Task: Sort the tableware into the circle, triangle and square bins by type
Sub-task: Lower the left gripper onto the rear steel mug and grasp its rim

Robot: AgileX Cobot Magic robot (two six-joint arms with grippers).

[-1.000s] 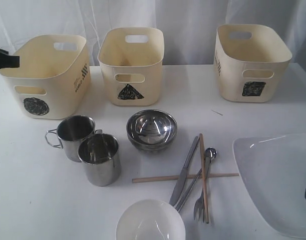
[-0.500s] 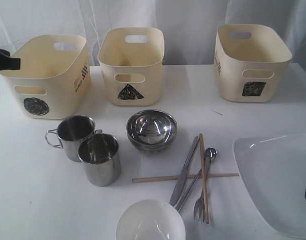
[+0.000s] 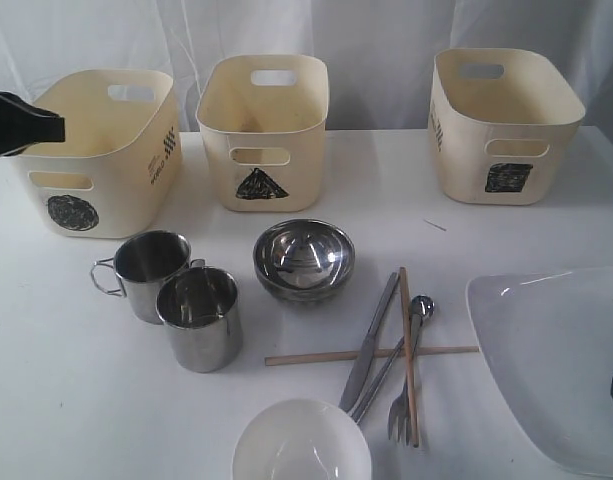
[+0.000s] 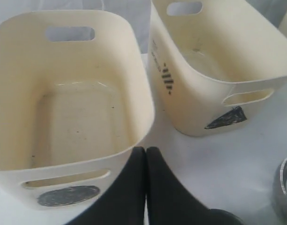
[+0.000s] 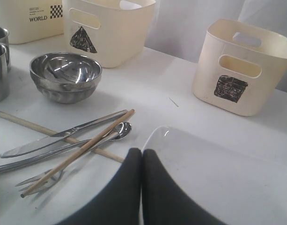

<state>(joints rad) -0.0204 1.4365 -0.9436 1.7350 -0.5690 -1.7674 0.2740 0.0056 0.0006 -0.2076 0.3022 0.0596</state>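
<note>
The circle tub (image 3: 96, 150), triangle tub (image 3: 264, 130) and square tub (image 3: 501, 125) stand in a row at the back, all empty. In front are two steel mugs (image 3: 151, 268) (image 3: 199, 320), a steel bowl (image 3: 304, 260), a white bowl (image 3: 301, 442) and a big white plate (image 3: 551, 360). Steel cutlery (image 3: 371, 340) lies crossed with two chopsticks (image 3: 407, 345). My left gripper (image 4: 145, 150) is shut and empty, hovering at the circle tub's (image 4: 68, 108) front rim. My right gripper (image 5: 142, 152) is shut and empty above the plate's (image 5: 218, 178) edge.
White curtains hang behind the tubs. The mugs stand touching each other, close in front of the circle tub. The plate runs off the table's right front corner in the exterior view.
My left gripper has moved rightwards, farther into the exterior view at the circle tub's left rim. Everything else is still.
</note>
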